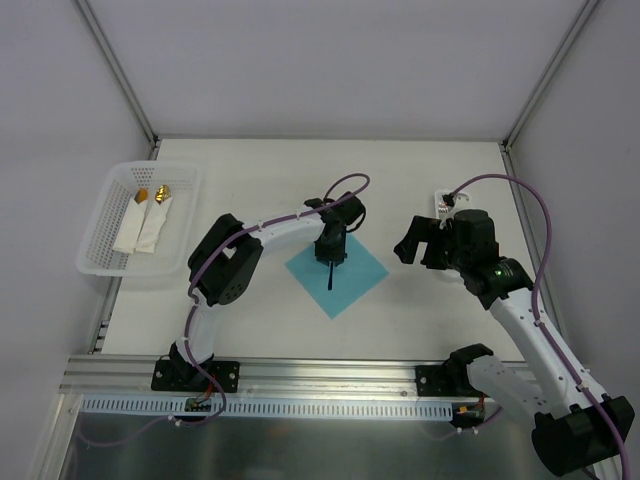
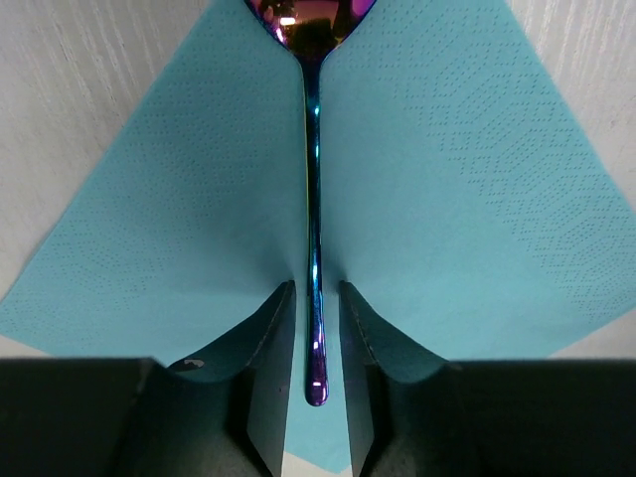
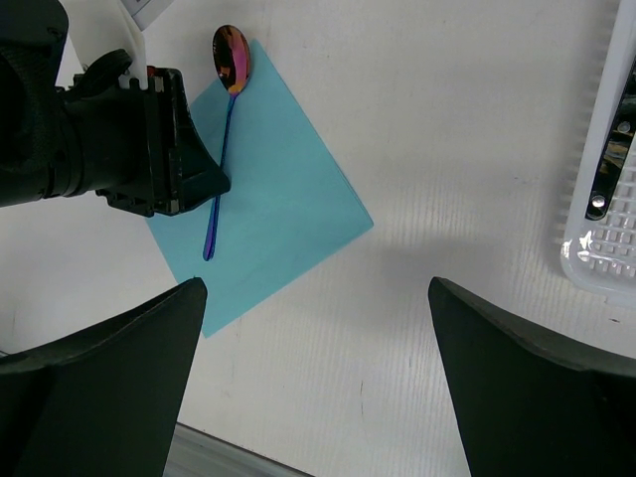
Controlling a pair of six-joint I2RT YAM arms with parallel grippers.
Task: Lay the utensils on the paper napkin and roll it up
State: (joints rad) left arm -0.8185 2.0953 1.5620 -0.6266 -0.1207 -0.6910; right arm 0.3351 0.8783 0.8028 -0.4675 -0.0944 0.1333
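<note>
Teal napkin (image 2: 477,199), spoon (image 2: 314,179) on it, handle between parted left gripper (image 2: 317,290)

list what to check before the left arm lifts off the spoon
1. Spoon lies on napkin: ok, it runs along the diagonal with its bowl at a corner.
2. Left gripper is free of the handle: ok, there is a gap on each side.
3. Napkin is flat and unrolled: ok.
4. Right gripper is open and off the napkin: ok, it is out to the side.
5. All utensils are placed: cannot tell, only this one spoon shows.
</note>
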